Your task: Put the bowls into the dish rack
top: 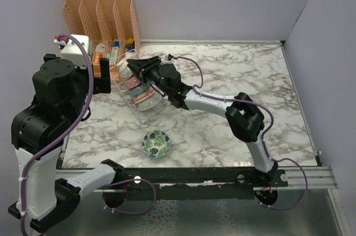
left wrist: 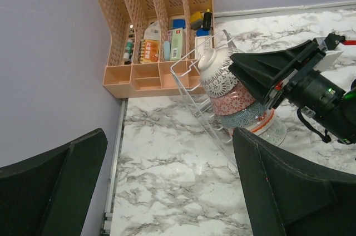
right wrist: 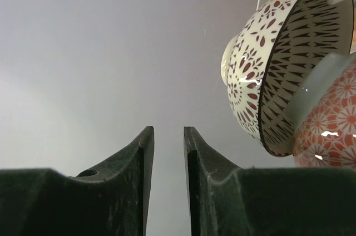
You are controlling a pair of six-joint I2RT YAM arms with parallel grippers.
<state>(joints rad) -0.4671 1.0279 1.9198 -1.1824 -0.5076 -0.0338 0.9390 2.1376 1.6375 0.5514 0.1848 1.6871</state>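
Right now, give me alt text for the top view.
The right claw is at the wire rack of stacked bowls, beside an orange organizer. One leaf-patterned bowl sits alone on the marble table.

Bright & even in all 3 views, soft diffuse light from above imo. Top cam: pretty sharp, only faint soft shadows on the marble table (top: 239, 69) under the right arm (top: 245, 116). Left wrist cam: fingers (left wrist: 289, 191) of the left gripper (left wrist: 169, 133) are near-black w/ barely any detail, bg in focus. Right wrist cam: small glare spots on the lattice bowl (right wrist: 267, 80) & the red-patterned bowl (right wrist: 334, 124), wall behind is a flat grey wash.
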